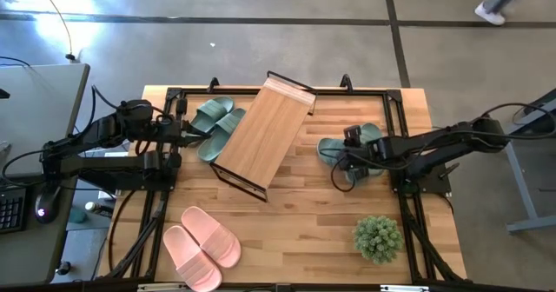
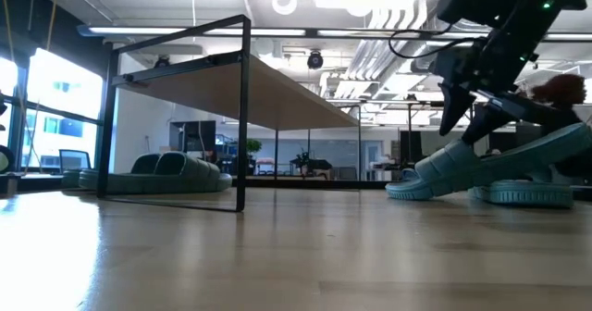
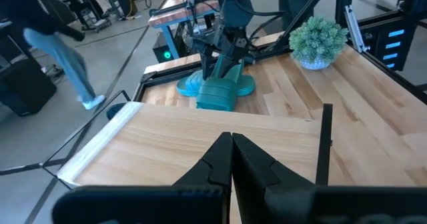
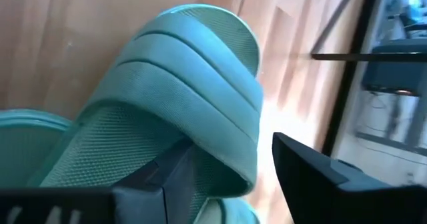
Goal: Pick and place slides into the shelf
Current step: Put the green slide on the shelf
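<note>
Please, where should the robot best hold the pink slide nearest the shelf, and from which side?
Grip the wide strap of the pink slide from above. It lies flat, sole down, on the table, so the raised strap gives the fingers an edge. Its twin touches one side.

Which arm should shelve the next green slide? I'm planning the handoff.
Right. Its pincer is already at the green slide, one finger under the strap, heel tilted up. The left pincer is shut and empty beside the shelf.

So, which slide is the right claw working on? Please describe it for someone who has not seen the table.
Start at the shelf lying diagonally mid-table, then look to its right, above the plant. Two green slides lie there; the right claw has a finger under the strap of the nearer slide, which is tilted with one end lifted, unlike its flat partner.
</note>
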